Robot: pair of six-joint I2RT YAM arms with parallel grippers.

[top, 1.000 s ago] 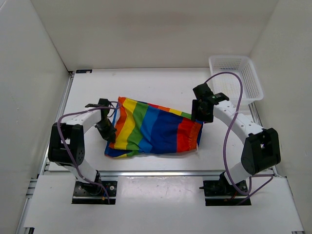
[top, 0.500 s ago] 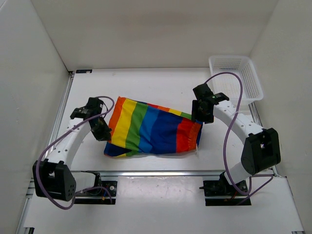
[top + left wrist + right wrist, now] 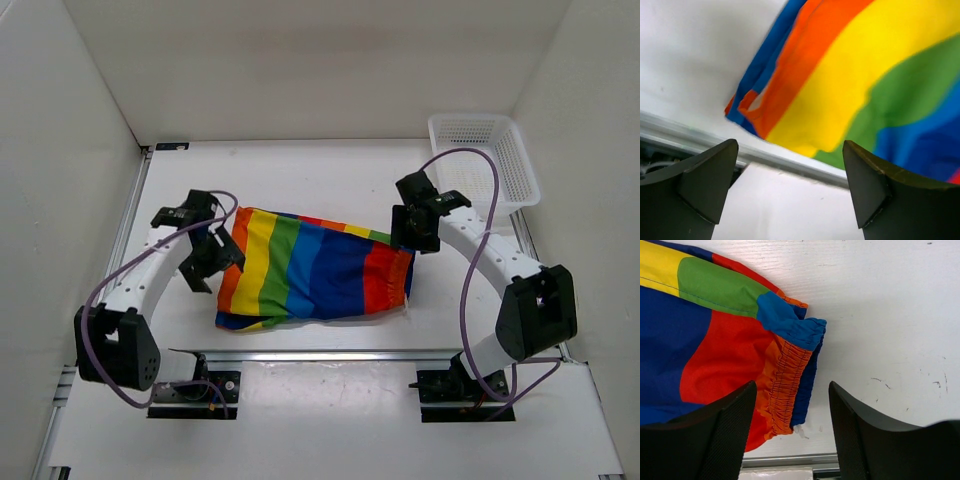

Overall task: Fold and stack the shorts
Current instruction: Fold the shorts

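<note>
The shorts [image 3: 315, 268] lay as a folded, roughly rectangular bundle on the white counter [image 3: 330, 175], near its front edge and about midway across. Their broad stripes ran orange, yellow, green, blue, dark blue and red from the left end to the right, where the gathered orange elastic waistband [image 3: 785, 385] formed the edge. The fabric was slightly rumpled, with the leg hems [image 3: 752, 100] layered at the left end and a bit of white drawstring [image 3: 799, 429] showing beneath the waistband.

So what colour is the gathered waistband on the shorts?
Orange, with a blue section; the waistband shows best in the right wrist view.
</note>
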